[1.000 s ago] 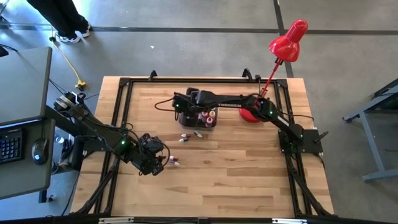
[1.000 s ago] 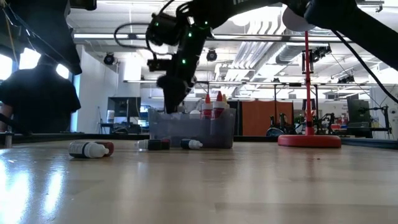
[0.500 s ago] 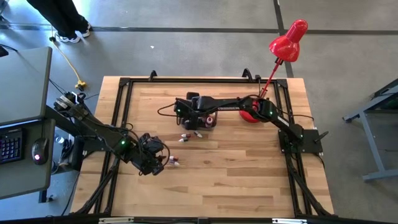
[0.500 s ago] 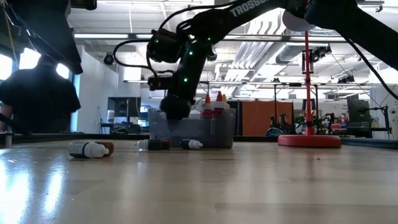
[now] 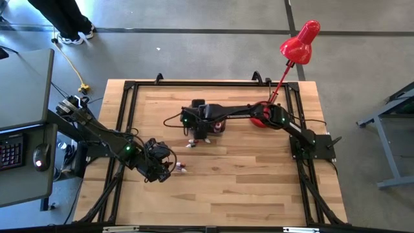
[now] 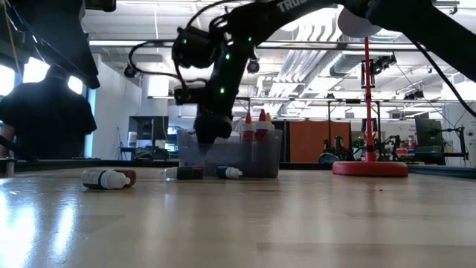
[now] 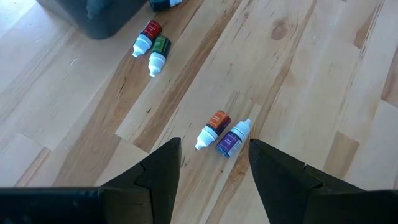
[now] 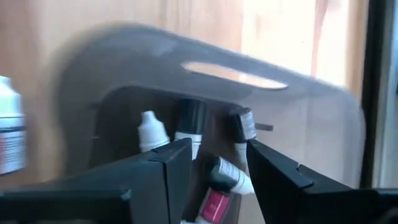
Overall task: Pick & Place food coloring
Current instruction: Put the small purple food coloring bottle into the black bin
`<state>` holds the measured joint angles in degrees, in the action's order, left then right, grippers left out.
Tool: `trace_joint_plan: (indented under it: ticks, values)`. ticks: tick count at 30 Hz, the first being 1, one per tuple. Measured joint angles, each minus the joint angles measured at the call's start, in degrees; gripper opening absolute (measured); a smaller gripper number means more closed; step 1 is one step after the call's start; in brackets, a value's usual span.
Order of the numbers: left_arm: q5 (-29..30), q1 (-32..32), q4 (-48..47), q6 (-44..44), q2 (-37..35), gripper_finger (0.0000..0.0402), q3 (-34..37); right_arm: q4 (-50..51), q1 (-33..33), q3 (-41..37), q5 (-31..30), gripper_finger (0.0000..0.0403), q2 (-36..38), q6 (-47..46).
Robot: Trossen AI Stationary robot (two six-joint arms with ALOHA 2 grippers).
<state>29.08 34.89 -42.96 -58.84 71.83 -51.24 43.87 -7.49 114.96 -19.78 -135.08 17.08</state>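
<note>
The food coloring bottles are scattered. An orange one (image 7: pixel 214 126) and a purple one (image 7: pixel 232 139) lie on their sides just ahead of my open left gripper (image 7: pixel 214 146), which hovers near the table's left side (image 5: pixel 165 168). A red (image 7: pixel 147 36) and a green bottle (image 7: pixel 159 52) lie beside the dark grey bin (image 7: pixel 93 15). More bottles stand or lean inside the bin (image 6: pixel 230 152), two with red tips (image 6: pixel 254 123). My open right gripper (image 8: pixel 217 155) hangs over the bin's left end (image 6: pixel 210 132) and reaches down among the bottles.
The red desk lamp stands right of the bin, its base (image 5: pixel 259 120) on the table and its head (image 5: pixel 299 42) beyond the far edge. A black frame (image 5: pixel 129 87) runs round the table. Bare wood (image 5: pixel 246 181) spreads across the near half.
My right gripper has moved over the bin toward the table's near edge and has come down a little. The left arm and the bottles on the table have kept still.
</note>
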Motion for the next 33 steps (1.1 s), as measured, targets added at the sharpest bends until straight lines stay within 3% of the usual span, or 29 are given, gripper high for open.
trace_joint_plan:
  ticks: [8,15,19,23,33]
  values:
    - [0.0,0.0,0.0,0.0,0.0,0.0186,0.0,3.1,6.3,0.1,-0.5,0.0149,5.3,-1.8]
    - [-0.3,0.0,-0.1,-0.2,0.0,0.0186,0.0,6.5,11.6,-2.2,3.9,0.0149,5.5,-8.8]
    - [-0.5,0.0,0.1,0.0,0.0,0.0186,0.0,8.6,12.7,-6.0,3.9,0.0149,5.0,-17.2]
    - [-0.9,0.0,0.1,0.0,0.0,0.0186,0.0,8.3,12.8,-9.8,2.4,0.0149,5.1,-24.2]
    - [0.0,0.0,0.2,0.0,0.0,0.0186,0.0,5.4,12.8,-16.5,-4.8,0.0149,5.2,-23.2]
